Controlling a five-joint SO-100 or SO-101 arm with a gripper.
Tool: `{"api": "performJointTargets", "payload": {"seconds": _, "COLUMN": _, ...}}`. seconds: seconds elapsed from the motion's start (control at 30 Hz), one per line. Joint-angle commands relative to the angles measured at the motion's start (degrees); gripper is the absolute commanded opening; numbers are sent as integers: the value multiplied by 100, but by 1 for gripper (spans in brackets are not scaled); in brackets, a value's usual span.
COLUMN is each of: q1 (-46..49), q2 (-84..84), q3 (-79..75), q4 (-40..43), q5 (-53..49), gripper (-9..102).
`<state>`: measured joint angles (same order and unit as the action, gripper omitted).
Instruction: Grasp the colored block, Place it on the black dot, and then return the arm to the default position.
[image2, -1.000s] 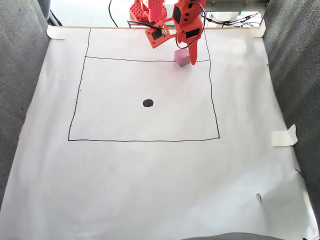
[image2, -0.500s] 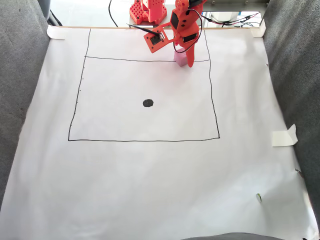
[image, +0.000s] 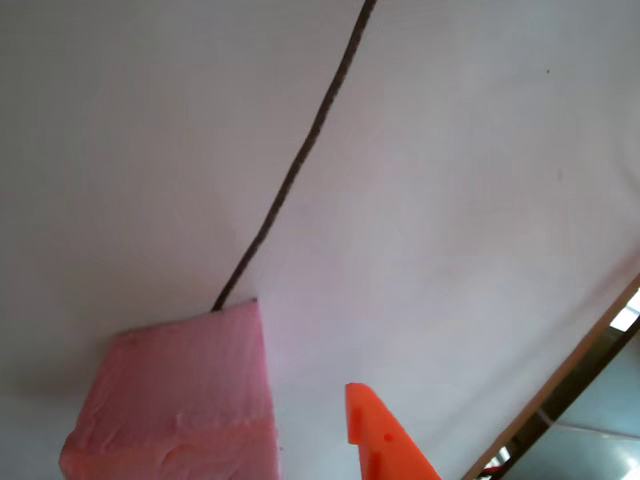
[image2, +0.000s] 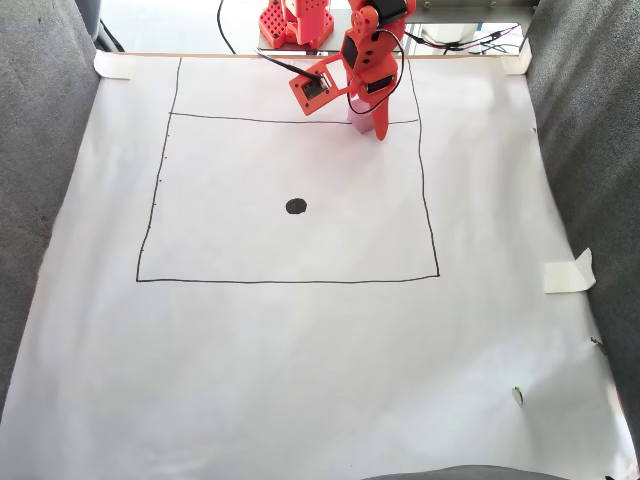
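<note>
The pale pink foam cube (image: 180, 400) rests on the white paper, on the end of a thin drawn line. In the fixed view the cube (image2: 356, 120) sits on the top line of the drawn square, mostly hidden behind the orange arm. My gripper (image2: 377, 126) points down right at it. In the other view one orange fingertip (image: 366, 402) stands to the right of the cube, with a gap of bare paper between them; the second finger is out of frame. Nothing is gripped. The black dot (image2: 296, 206) lies in the middle of the square, well in front and left of the cube.
The white paper sheet (image2: 300, 380) carries a hand-drawn square (image2: 290, 281). Grey carpet (image2: 40, 200) flanks both sides. The arm's base (image2: 295, 20) and cables stand at the paper's far edge. A folded tape tab (image2: 568, 272) sits at the right edge.
The gripper has come down over the pink cube, which now shows far less in the fixed view. The cube has not moved.
</note>
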<state>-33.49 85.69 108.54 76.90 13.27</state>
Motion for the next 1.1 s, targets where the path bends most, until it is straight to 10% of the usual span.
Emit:
{"api": "performJointTargets", "payload": {"seconds": 0.0, "q1": -44, "q2": 176, "q3": -44, "q4": -44, "q5": 44, "gripper": 45}}
{"api": "performJointTargets", "payload": {"seconds": 0.5, "q1": -35, "q2": -123, "q3": -202, "q4": -62, "q5": 176, "gripper": 39}}
{"api": "performJointTargets", "payload": {"seconds": 1.07, "q1": 62, "q2": 141, "q3": -290, "q4": 334, "q5": 220, "gripper": 3}}
